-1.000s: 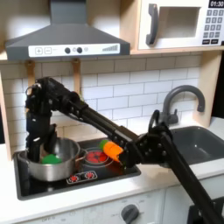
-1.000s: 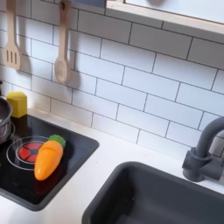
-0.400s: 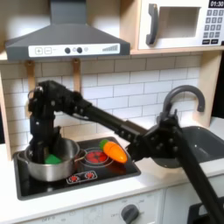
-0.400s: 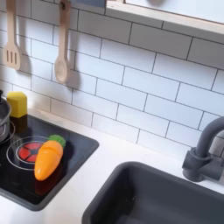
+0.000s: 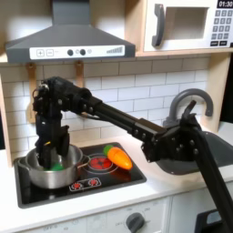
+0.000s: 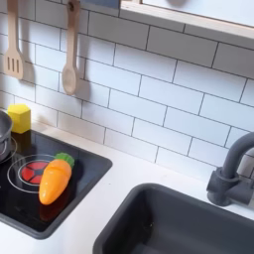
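Note:
My gripper (image 5: 51, 151) points straight down into a silver pot (image 5: 36, 176) on the left burner of the toy stove. A green object (image 5: 57, 166) lies in the pot just below and to the right of the fingertips. Whether the fingers touch it, or are open or shut, is not clear at this size. An orange carrot with a green top (image 5: 117, 157) lies on the right burner, apart from the pot. In the second exterior view the carrot (image 6: 55, 180) rests on the black cooktop (image 6: 79, 189), and a yellow block (image 6: 20, 118) stands behind the pot's rim (image 6: 3, 127).
The arm (image 5: 173, 146) stretches from the first exterior view's lower right across the counter. A dark sink (image 6: 169, 223) with a grey faucet (image 6: 230, 179) lies right of the stove. Wooden utensils (image 6: 69, 60) hang on the tiled wall; a range hood (image 5: 68, 36) overhangs the stove.
In the first exterior view the gripper has shifted slightly right over the pot and the arm's elbow has swung right and up. The carrot and green object have not moved.

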Robot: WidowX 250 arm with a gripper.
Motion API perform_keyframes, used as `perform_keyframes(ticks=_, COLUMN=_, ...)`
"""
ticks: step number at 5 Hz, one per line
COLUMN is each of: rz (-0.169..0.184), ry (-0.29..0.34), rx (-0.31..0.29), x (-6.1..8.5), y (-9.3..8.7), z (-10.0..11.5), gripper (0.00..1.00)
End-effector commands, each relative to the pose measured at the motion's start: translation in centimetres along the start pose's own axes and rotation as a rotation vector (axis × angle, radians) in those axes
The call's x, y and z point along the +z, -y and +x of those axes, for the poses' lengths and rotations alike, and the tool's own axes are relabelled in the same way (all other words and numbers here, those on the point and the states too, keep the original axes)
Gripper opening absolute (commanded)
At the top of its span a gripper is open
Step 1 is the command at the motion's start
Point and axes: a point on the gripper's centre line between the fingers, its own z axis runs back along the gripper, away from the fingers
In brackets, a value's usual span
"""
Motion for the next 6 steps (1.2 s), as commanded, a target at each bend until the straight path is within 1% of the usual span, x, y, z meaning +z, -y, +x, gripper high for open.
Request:
perform_keyframes(ticks=1, rz=-0.021, ry=0.017, rx=-0.020, x=1.4, y=0.4, z=-1.1, gripper=1.00)
perform_keyframes(ticks=2, rz=-0.033, ry=0.019, rx=-0.027, x=1.7, y=0.5, z=-1.4, gripper=1.00)
perform_keyframes(ticks=3, rz=-0.046, ry=0.008, rx=-0.037, x=1.8, y=0.6, z=-1.9, gripper=1.00)
perform_keyframes(ticks=4, rz=-0.060, ry=0.010, rx=-0.056, x=2.4, y=0.7, z=-2.7, gripper=1.00)
perform_keyframes(ticks=5, rz=-0.073, ry=-0.009, rx=-0.095, x=2.4, y=0.9, z=-3.9, gripper=1.00)
perform_keyframes(ticks=6, rz=-0.098, ry=-0.015, rx=-0.149, x=2.8, y=1.1, z=-5.2, gripper=1.00)
